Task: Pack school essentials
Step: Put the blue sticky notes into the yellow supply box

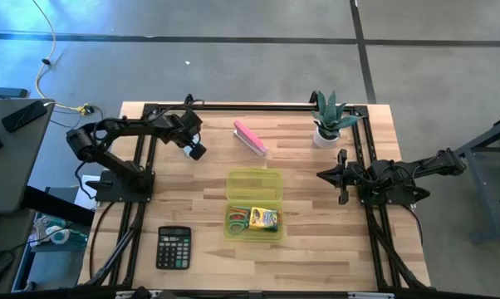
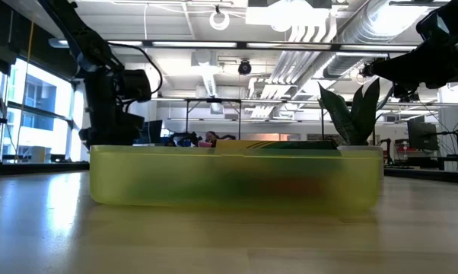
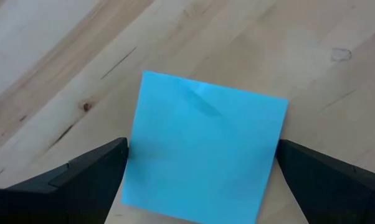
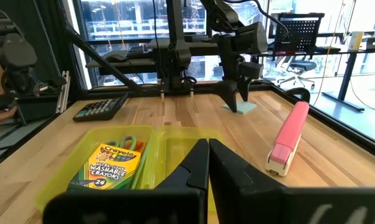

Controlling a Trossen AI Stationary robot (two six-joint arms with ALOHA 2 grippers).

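left tool: spread wide, fingers either side of the light-blue note pad on the table
right tool: pressed together, holding nothing

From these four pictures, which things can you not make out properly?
- Note pad: mostly hidden in the high view, under the left gripper; its near edge is cut off in the left wrist view.
- Scissors and pens in the yellow box: too small from above, and the crayon box hides most of them in the right wrist view.
- Box contents: blurred in the low view.

bright overhead light; low view blurs yellow box.
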